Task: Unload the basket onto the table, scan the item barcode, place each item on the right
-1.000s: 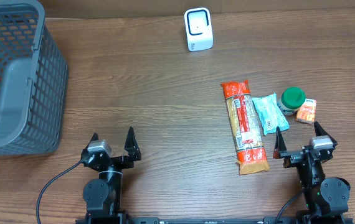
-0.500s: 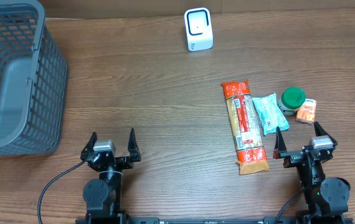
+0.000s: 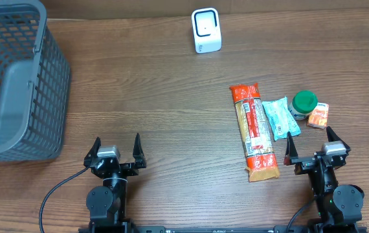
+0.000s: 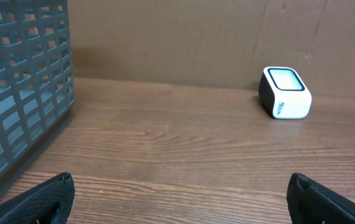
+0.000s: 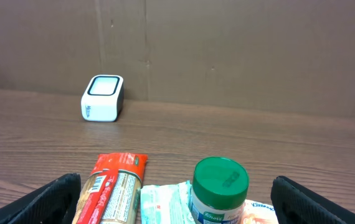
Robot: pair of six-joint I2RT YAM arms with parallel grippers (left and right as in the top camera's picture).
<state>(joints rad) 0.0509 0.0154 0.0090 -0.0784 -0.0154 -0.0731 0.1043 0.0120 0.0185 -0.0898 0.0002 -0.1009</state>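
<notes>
Overhead view. You see the grey mesh basket (image 3: 16,77) at the far-left edge of the table (image 3: 158,97). Its interior is only partly in frame, so its contents cannot be judged. The green-lidded jar (image 3: 303,103) stands upright, lid on, among the items at right: a long pasta packet (image 3: 254,129), a blue packet (image 3: 276,118) just beside it, and an orange packet (image 3: 318,115) beside the jar. The white scanner (image 3: 206,30) sits near the far edge, well apart. Open wood spans basket to packets. The left gripper (image 3: 117,144) and right gripper (image 3: 310,139) both stand spread wide, holding nothing.
</notes>
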